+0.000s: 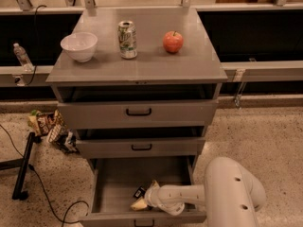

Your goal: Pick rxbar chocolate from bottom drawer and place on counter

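The bottom drawer [118,181] is pulled out, showing its grey floor. The rxbar chocolate [138,192], a small black bar, lies on that floor near the front middle. My gripper [145,196] reaches into the drawer from the right, low over the floor. Its two pale fingers stand apart, one just behind the bar and one just in front of it. The bar lies between the fingertips, and I cannot tell whether they touch it. The counter [142,65] is the grey top of the cabinet.
On the counter stand a white bowl [79,46], a soda can [127,39] and a red apple [173,41]. The two upper drawers are slightly open. Snack bags [47,126] and a black stand with a cable [22,167] lie on the floor at left.
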You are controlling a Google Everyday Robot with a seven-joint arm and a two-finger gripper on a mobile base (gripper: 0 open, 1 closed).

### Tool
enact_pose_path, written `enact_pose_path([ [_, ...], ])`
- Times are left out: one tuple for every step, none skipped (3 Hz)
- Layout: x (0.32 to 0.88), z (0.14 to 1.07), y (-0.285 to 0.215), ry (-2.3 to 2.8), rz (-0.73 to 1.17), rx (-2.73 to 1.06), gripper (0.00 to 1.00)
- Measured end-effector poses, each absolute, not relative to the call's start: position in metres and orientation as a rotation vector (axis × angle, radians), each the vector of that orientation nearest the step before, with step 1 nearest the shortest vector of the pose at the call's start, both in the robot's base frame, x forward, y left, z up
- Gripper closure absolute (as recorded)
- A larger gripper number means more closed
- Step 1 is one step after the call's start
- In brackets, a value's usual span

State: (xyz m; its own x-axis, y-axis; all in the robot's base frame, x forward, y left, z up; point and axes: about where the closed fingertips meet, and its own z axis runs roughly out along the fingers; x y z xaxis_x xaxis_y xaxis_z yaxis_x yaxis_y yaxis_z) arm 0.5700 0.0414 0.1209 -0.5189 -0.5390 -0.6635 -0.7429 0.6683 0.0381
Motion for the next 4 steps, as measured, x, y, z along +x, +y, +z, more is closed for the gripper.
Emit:
enact_pose_path([
  [0.5658, 0.1136, 0.0420, 2.274, 0.420, -0.999, 0.00],
  [0.5663, 0.1092, 0.0408, 2.282, 0.425, -0.999, 0.15],
  [0.5669, 0.1050, 0.0407, 2.285, 0.438, -1.005, 0.38],
  [0.5668, 0.1055, 0.0408, 2.286, 0.441, -1.006, 0.61],
])
